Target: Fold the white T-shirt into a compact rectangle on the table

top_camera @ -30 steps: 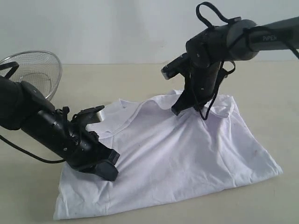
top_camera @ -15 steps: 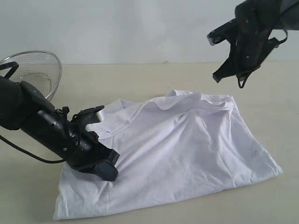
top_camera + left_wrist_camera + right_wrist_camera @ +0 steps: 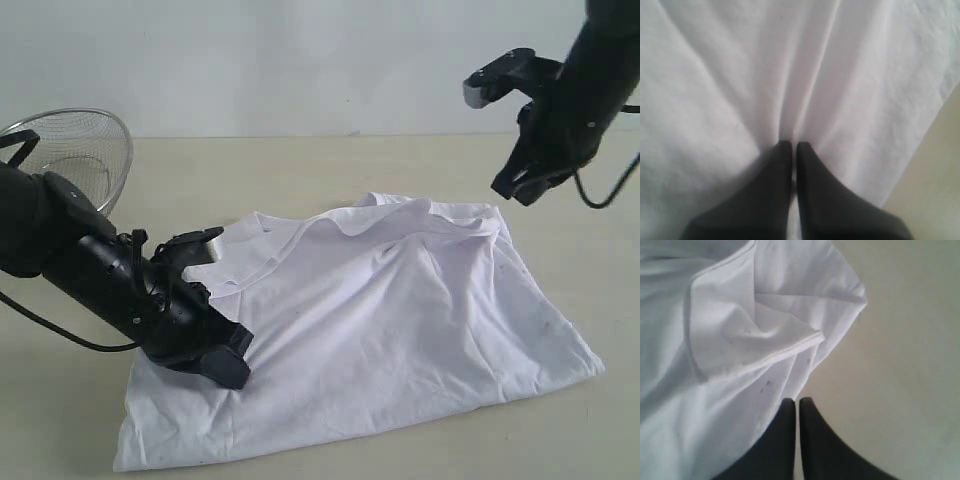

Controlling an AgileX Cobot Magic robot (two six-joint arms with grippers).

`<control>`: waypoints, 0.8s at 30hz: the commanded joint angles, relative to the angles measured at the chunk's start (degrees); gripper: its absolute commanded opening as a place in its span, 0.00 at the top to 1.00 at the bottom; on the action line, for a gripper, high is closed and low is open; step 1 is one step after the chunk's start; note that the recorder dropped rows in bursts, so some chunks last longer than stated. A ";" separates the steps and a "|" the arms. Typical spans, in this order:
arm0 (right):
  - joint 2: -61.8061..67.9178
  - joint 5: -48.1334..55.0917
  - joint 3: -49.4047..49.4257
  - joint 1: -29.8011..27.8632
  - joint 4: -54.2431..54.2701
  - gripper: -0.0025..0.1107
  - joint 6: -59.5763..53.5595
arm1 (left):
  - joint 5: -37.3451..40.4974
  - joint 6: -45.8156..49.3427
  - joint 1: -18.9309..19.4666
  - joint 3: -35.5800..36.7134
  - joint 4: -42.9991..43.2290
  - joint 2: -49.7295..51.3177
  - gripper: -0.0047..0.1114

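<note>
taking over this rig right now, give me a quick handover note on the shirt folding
Left gripper: shut, tips down on the near left part of the white T-shirt; creases run to the tips, so it looks pinched.
Right gripper: shut, empty, in the air near the shirt's far right corner.
Shirt: on the table, doubled over and wrinkled; the wire basket stands apart at the far left.
Done: a first fold, by the look of it.
Left: the far right corner is bunched and the outline uneven; more folds are needed for a compact rectangle.
</note>
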 commanded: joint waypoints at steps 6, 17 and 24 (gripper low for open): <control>-10.18 -9.86 16.13 -6.70 27.40 0.98 -38.38 | -0.05 -0.31 -0.31 0.61 1.65 -1.29 0.92; -6.52 -7.82 17.22 -6.70 35.19 0.65 -36.13 | -0.16 -0.31 -0.31 0.61 1.55 -1.28 0.92; -4.07 -9.72 17.22 -6.70 35.19 0.41 -36.36 | -0.41 -0.31 -0.31 0.61 1.54 -1.28 0.92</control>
